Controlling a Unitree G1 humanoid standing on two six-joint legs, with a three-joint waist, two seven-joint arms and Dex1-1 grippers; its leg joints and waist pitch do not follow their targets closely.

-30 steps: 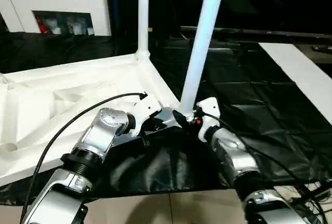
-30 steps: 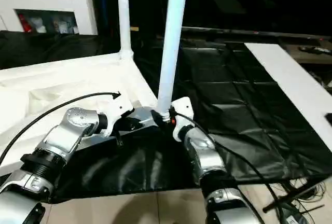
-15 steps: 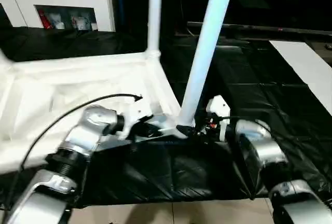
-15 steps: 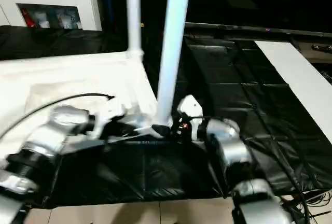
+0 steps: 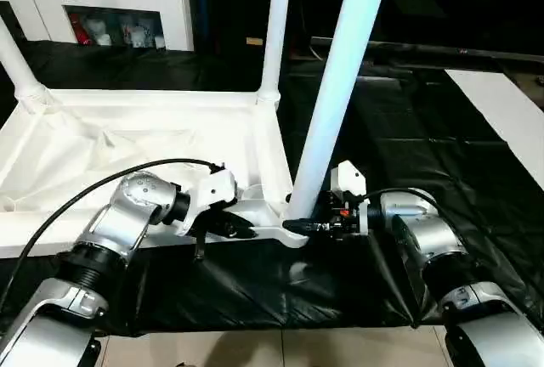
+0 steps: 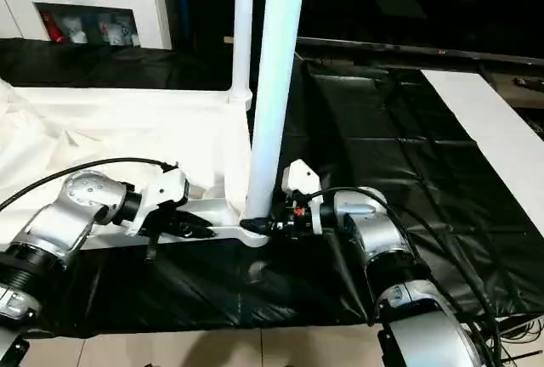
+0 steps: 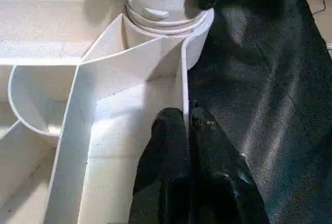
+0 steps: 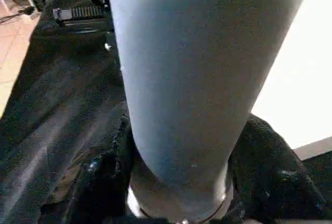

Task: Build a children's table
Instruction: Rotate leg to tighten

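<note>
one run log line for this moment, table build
step: seating near leg in corner socket | right gripper: shut on leg base | left gripper: pinching tabletop rim | other legs upright: two

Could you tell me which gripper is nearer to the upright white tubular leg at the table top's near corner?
Right. The right gripper clasps the white tubular leg at its base; the left gripper pinches the white plastic table top rim beside that corner.

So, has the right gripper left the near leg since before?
No. The right gripper still clasps the near leg at its base, where it meets the table top.
</note>
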